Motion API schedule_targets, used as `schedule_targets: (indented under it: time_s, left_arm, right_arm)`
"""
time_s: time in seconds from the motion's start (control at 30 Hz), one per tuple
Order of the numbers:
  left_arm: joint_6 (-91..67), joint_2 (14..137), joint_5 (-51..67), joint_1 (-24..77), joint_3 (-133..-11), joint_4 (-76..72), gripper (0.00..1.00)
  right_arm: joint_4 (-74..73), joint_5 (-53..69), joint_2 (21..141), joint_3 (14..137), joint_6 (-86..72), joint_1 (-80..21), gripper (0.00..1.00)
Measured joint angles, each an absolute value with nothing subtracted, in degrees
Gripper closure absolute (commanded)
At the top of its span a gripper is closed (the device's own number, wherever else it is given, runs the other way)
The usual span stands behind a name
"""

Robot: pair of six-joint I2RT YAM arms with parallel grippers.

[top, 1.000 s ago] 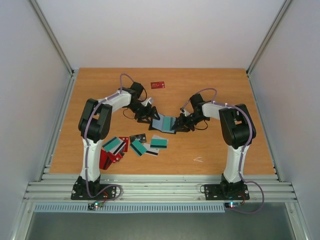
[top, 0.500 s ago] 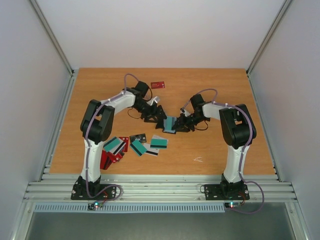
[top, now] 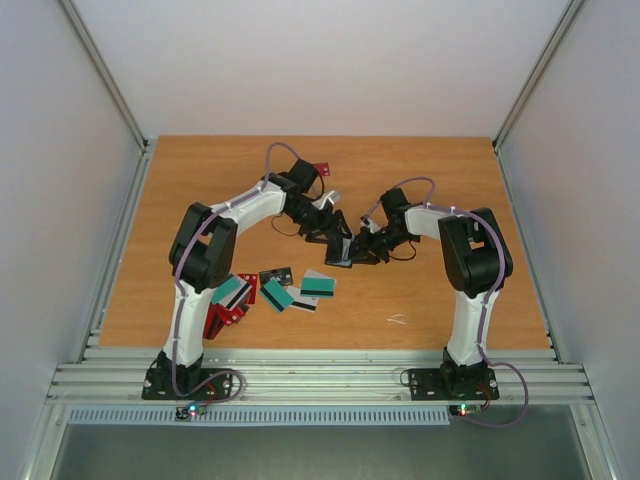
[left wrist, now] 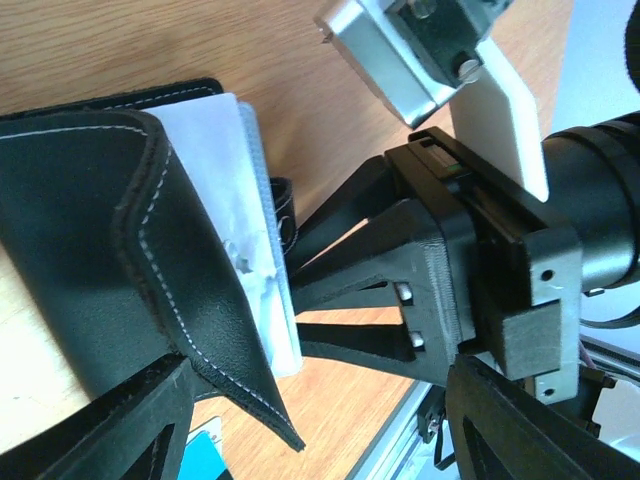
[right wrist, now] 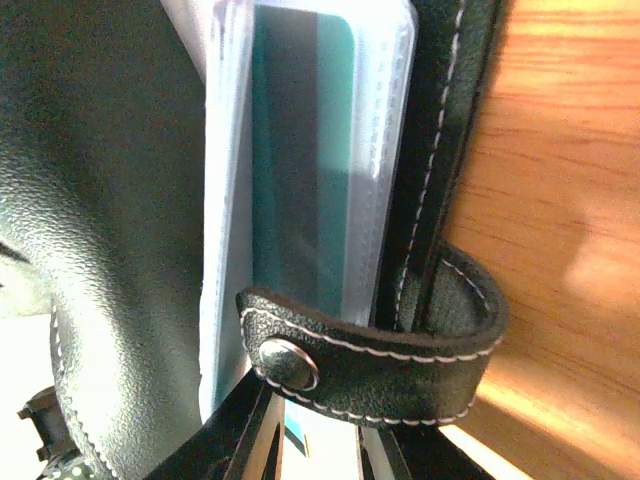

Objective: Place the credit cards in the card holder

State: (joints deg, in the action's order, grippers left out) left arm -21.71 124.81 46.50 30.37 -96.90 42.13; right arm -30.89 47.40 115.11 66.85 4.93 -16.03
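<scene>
Credit cards (top: 272, 290) lie loose on the table (top: 450, 300) at front left. Mid-table, the left gripper (top: 337, 240) stands spread, unclenched, about the card holder (top: 340, 257) flap. The right gripper (top: 358, 250) pinches the holder; a teal card (right wrist: 300, 150) sits sleeved inside.

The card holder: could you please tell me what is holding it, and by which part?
The right end effector grips the card holder by the edge beside its snap strap. The left end effector stands open around the black cover, not clamping it.

Left claw (top: 339, 241) spread wide, right claw (top: 359, 247) pinched narrow, their tips facing, nearly meeting.
</scene>
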Motion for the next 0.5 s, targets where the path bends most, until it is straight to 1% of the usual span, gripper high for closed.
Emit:
schedule_targets:
  time_s: [0.5]
  left_arm:
    - [-22.98,125.69,48.49,32.4,-99.79,40.4,0.29]
  right_arm:
    - [-31.57,46.7,114.93,67.16,5.04,-16.23,0.78]
